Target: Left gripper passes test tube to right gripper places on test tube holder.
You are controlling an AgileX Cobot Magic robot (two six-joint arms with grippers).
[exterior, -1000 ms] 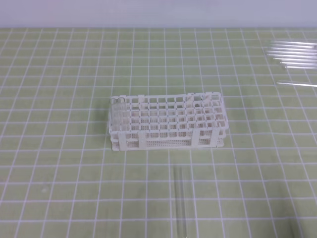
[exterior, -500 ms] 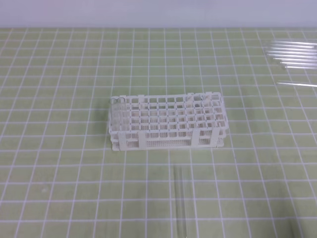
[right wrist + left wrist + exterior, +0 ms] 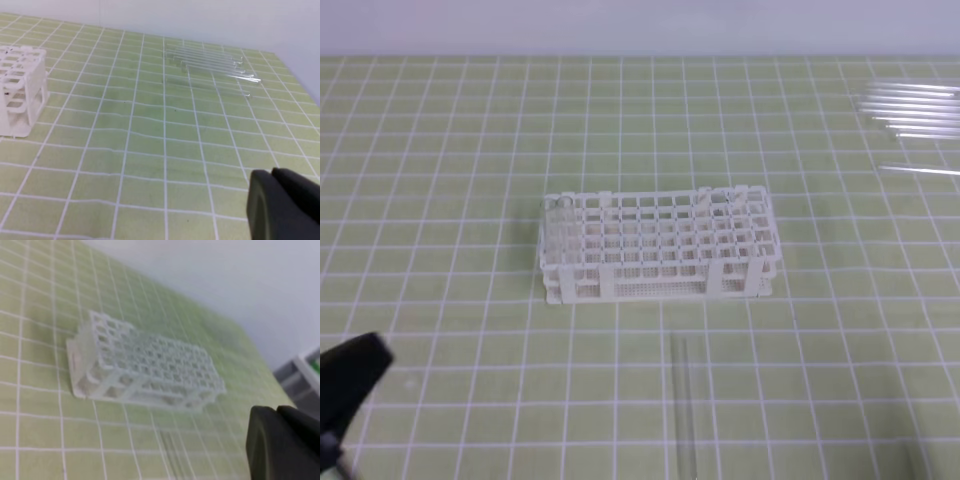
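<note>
My left claw [image 3: 350, 385] at desk's near-left edge, shut, gripping nothing. Test tube [image 3: 684, 410] lies flat on desk [image 3: 440, 150] near front edge, in front of rack [image 3: 658, 245], apart from it. Tube to right of left claw, well apart; long axis runs front-to-back. Left claw appears nearer; right claw [image 3: 285, 205] shut, empty, placing relative to tube unclear. Spare tubes [image 3: 910, 115] at far-right corner. Surface: green gridded mat, flat. Room around tube open on all sides.

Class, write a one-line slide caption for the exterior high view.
White test tube holder on a green grid mat, a lone test tube lying in front, spare tubes far right, left pincer at the lower left edge.
</note>
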